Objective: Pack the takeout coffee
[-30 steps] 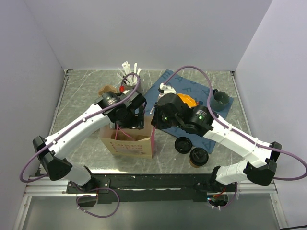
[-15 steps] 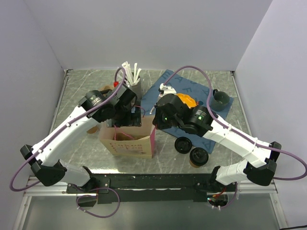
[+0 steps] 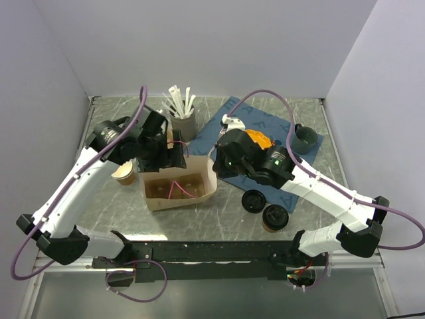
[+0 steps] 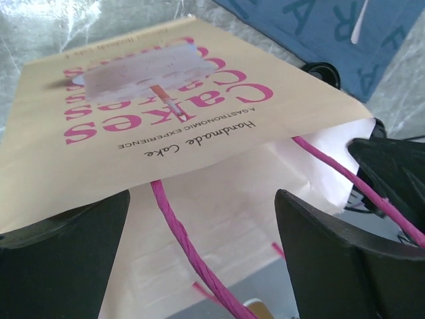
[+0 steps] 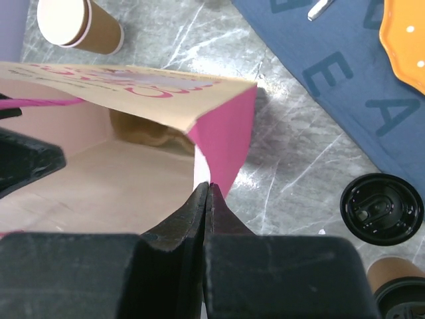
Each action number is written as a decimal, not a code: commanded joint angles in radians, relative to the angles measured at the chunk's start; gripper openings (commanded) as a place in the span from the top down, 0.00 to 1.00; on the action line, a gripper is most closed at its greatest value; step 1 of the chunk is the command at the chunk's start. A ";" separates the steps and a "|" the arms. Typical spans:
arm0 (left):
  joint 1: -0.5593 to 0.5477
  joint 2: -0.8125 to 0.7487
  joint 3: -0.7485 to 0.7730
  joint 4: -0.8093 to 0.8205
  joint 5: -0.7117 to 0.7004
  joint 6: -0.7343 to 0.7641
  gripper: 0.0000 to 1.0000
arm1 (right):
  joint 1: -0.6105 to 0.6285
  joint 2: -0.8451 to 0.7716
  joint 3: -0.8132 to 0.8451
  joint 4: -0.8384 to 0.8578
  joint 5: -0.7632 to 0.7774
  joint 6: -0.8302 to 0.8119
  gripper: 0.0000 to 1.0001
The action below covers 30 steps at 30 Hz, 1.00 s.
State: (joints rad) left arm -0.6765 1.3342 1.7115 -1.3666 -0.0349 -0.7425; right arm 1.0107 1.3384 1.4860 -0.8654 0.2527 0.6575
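Standing at the lower right of the top view, the takeout coffee (image 3: 274, 218) is upright on the table (image 3: 219, 219) with its black lid on. No gripper touches it. Just above it and slightly to the left lies a loose flat lid (image 3: 254, 201).

At the centre the paper bag (image 3: 179, 189) sits with its mouth open. The right gripper (image 5: 207, 188) comes to it from the right. Its fingers are pressed together on the thin edge at the bag's pink corner. The left gripper (image 4: 202, 199) hangs over the upper left part of the bag with its fingers wide apart and holding nothing. In the left wrist view a pink handle (image 4: 179, 239) runs between them.

Left of the bag stands an open cup (image 3: 124, 174) without a lid.

Farther back, at the upper right, a blue mat (image 3: 265, 119) carries an orange plate (image 3: 259, 139). To the left of the mat a grey holder (image 3: 183, 125) full of white sticks stands near the back wall.
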 commanded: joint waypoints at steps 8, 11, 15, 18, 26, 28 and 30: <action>0.049 -0.030 -0.055 -0.008 0.197 0.109 0.03 | -0.004 0.044 0.200 -0.104 -0.001 0.013 0.99; 0.049 -0.024 -0.055 -0.009 0.230 0.132 0.03 | -0.006 0.036 0.227 -0.145 -0.029 0.054 0.98; 0.049 -0.033 -0.055 -0.009 0.231 0.149 0.03 | -0.006 -0.007 0.163 -0.126 -0.081 0.106 0.90; 0.049 -0.029 -0.069 -0.009 0.250 0.167 0.03 | -0.004 -0.007 0.169 -0.139 -0.093 0.110 0.84; 0.049 -0.033 -0.090 -0.009 0.274 0.187 0.03 | -0.006 -0.073 0.179 -0.020 -0.110 -0.227 0.56; 0.049 -0.036 -0.098 -0.011 0.274 0.192 0.03 | -0.004 -0.152 0.067 0.174 -0.176 -0.348 0.54; 0.049 -0.036 -0.098 -0.011 0.276 0.195 0.03 | -0.009 -0.215 -0.032 0.277 -0.208 -0.499 0.50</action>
State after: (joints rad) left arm -0.6277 1.3220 1.6146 -1.3663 0.2146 -0.5755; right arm 1.0096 1.2697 1.5684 -0.8608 0.1211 0.4690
